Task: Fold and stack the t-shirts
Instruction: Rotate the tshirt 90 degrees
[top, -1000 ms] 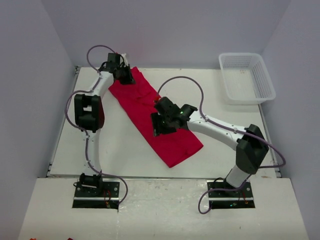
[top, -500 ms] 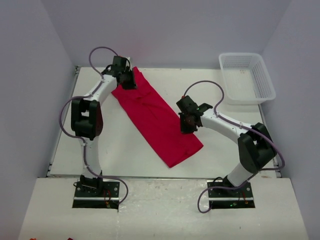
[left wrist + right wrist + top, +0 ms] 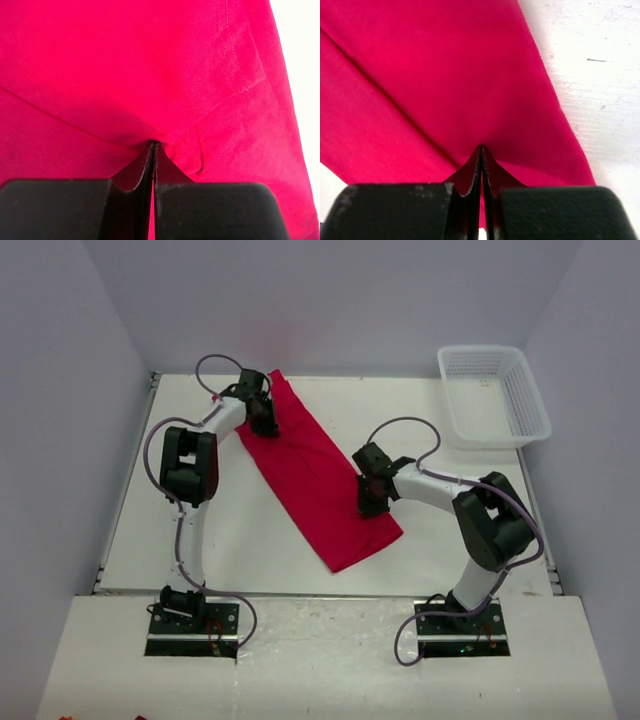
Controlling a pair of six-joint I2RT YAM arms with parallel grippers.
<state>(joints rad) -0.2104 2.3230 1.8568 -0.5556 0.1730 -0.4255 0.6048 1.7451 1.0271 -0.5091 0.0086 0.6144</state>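
Observation:
One red t-shirt (image 3: 312,472), folded into a long narrow strip, lies slanted across the table from the back left to the front middle. My left gripper (image 3: 263,417) is shut on the cloth at the strip's far left end. In the left wrist view the left gripper (image 3: 152,145) pinches a raised peak of the red t-shirt (image 3: 125,65), with a stitched seam to the right. My right gripper (image 3: 369,502) is shut on the cloth inside the strip's right edge near its front end. The right wrist view shows the right gripper (image 3: 481,149) nipping a ridge of the t-shirt (image 3: 435,75).
A white mesh basket (image 3: 495,395) stands at the back right corner, with nothing showing in it. Bare white table (image 3: 230,530) lies on both sides of the shirt, and bare table (image 3: 600,75) shows right of the cloth in the right wrist view. Grey walls close three sides.
My right gripper moved right and down and shut on the cloth. The left gripper shifted slightly right and nearer, still holding. The strip moved a little with them.

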